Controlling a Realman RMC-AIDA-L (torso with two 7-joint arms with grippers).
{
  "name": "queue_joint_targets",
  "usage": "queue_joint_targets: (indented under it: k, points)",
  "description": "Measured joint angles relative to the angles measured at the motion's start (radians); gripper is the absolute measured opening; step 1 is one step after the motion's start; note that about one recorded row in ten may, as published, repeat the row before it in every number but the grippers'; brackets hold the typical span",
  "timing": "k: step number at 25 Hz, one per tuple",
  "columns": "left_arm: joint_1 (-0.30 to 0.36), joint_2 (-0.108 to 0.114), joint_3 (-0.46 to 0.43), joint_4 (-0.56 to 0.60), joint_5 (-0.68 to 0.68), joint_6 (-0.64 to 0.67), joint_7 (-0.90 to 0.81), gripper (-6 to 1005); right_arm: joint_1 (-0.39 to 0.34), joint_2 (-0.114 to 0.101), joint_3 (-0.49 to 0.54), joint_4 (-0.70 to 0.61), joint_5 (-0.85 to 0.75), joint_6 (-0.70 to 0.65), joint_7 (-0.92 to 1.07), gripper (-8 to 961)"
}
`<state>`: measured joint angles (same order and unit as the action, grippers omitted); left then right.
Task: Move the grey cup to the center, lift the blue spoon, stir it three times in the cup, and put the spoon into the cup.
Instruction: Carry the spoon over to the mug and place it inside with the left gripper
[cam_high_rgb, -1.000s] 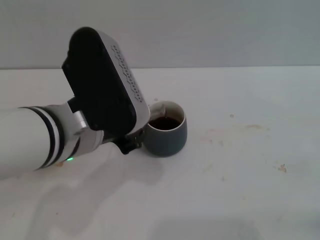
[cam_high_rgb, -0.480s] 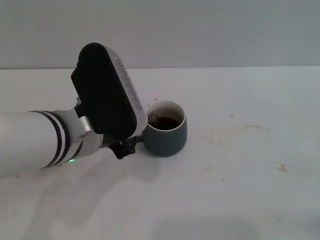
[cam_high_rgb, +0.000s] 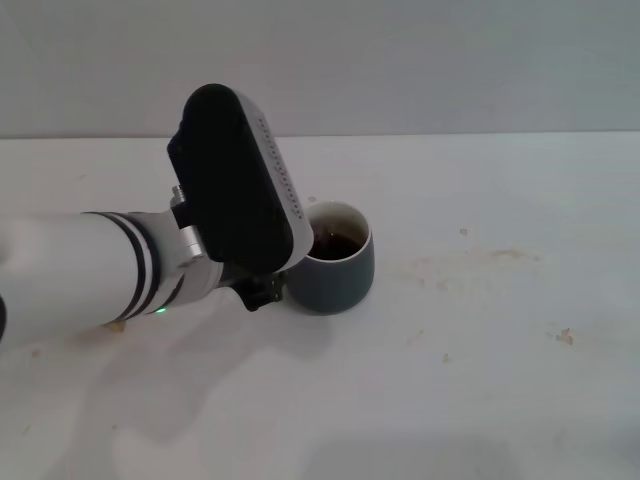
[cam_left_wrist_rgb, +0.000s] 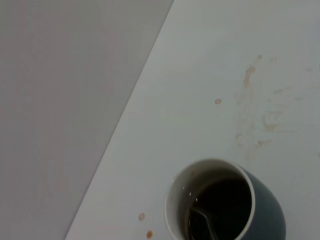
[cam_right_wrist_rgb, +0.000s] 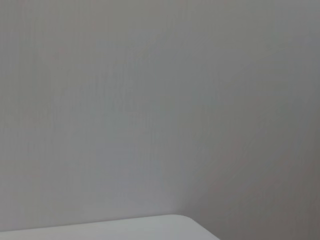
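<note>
The grey cup (cam_high_rgb: 338, 268) stands on the white table near the middle, with dark brown liquid inside. My left gripper (cam_high_rgb: 240, 185) shows only as its black housing, tilted just left of and above the cup and covering the cup's left rim. In the left wrist view the cup (cam_left_wrist_rgb: 225, 210) is seen from above, and the blue spoon's (cam_left_wrist_rgb: 204, 222) grey metal bowl and neck sit in the liquid. The spoon's light-blue handle is hidden. The right gripper is out of view.
The table (cam_high_rgb: 480, 380) is white with faint brown stains (cam_high_rgb: 495, 256) right of the cup and small drops (cam_left_wrist_rgb: 145, 225) beside it. The table's far edge meets a grey wall (cam_high_rgb: 400, 60). The right wrist view shows only wall and a table corner (cam_right_wrist_rgb: 170, 222).
The left gripper housing has shifted right and turned more upright over the cup's left rim. The pale spoon handle seen at the rim a second ago is now covered.
</note>
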<state>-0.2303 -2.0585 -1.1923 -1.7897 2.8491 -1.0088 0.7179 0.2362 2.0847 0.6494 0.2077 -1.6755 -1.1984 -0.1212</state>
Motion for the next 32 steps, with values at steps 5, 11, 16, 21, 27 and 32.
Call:
queue_joint_targets:
  k: [5, 11, 16, 21, 27, 32]
  points:
    - [-0.028, 0.000, 0.019, 0.013, -0.003, 0.008, 0.000, 176, 0.001, 0.000, -0.001, 0.001, -0.002, 0.000, 0.000, -2]
    - [-0.039, -0.001, 0.070, 0.005, 0.000, 0.006, 0.000, 176, 0.001, -0.001, -0.001, 0.001, -0.004, 0.001, 0.000, -2]
    - [-0.032, -0.001, 0.082, -0.022, 0.003, -0.008, 0.000, 177, 0.002, -0.001, -0.001, 0.001, -0.004, 0.001, 0.000, -2]
    - [-0.017, -0.001, 0.068, -0.023, 0.020, -0.021, 0.000, 177, 0.002, -0.002, -0.001, 0.001, -0.004, 0.001, 0.000, -2]
    - [-0.012, 0.000, 0.044, -0.020, 0.039, -0.021, -0.001, 177, 0.003, -0.002, -0.002, 0.001, -0.006, 0.002, 0.000, -2]
    - [-0.024, -0.001, 0.029, -0.013, 0.039, -0.015, 0.000, 177, 0.003, -0.002, -0.002, 0.001, -0.006, 0.002, 0.000, -2]
